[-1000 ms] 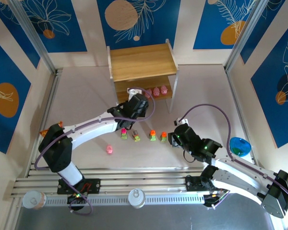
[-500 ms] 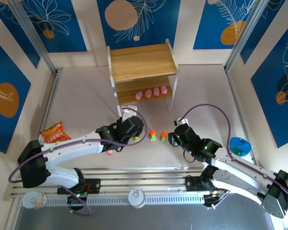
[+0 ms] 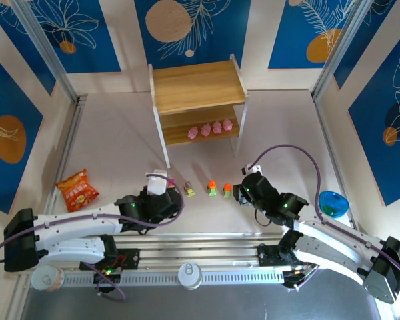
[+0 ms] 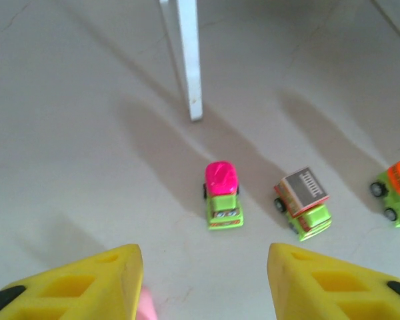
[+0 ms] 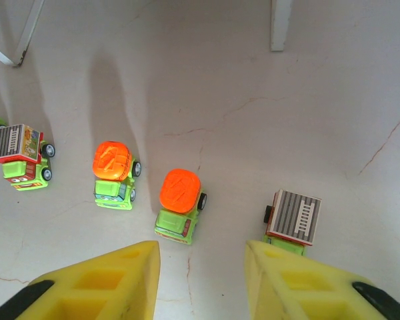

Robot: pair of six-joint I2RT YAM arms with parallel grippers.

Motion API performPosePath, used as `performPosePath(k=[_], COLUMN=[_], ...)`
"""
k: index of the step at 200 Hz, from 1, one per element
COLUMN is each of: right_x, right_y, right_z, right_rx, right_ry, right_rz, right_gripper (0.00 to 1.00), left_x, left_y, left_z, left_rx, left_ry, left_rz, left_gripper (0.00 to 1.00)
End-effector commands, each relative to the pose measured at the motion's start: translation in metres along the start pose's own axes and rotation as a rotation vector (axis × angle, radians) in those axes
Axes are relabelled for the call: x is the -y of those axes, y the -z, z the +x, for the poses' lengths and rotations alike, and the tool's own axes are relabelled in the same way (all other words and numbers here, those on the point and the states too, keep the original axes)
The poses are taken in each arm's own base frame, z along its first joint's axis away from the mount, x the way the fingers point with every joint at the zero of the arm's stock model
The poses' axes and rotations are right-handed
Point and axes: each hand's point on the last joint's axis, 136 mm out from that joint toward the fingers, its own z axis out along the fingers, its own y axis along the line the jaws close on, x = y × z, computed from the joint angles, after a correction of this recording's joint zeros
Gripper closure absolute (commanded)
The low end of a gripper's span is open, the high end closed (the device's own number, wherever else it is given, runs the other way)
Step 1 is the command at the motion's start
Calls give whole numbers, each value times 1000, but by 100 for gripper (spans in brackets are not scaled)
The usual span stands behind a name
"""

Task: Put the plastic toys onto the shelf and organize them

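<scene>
Four pink figurines stand in a row on the lower board of the wooden shelf. On the table in front lie little cars. In the left wrist view a magenta-top car and a grey-top car lie ahead of my open left gripper; a pink figurine's edge shows by its left finger. My left gripper hovers low near the front left shelf leg. My open right gripper faces two orange-top cars; another grey-top car is partly behind its right finger.
An orange snack bag lies at the left of the table and a blue bowl at the right. White shelf legs stand just beyond the cars. The shelf's top board is bare.
My left arm has pulled back from the shelf's lower tier toward the near edge and now hangs over the magenta-top car. The right arm has stayed put.
</scene>
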Motion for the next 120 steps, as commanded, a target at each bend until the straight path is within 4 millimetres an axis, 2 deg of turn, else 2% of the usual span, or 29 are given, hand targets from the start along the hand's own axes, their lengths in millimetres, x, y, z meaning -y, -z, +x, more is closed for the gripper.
performPosePath(k=[1,79,96,120], right_x=[-3,-4,-4,-4], right_y=[3,2,2,2], right_z=[-4,-3,-3,-3], right_rx=[14,12,12,12], right_ry=[-6,-2,-1,2], right_rz=[-16,-19,-21,-20], right_gripper=[60,58,57,57], left_x=[-21,-43,-43,-47], left_y=[2,-3,-6,-8], left_z=[11,44,51,61], left_rx=[2,-59,-75,-94], left_ry=[37,108,120,136], left_rz=[-73,-162,-162,-166], left_gripper=[47,41,34,32])
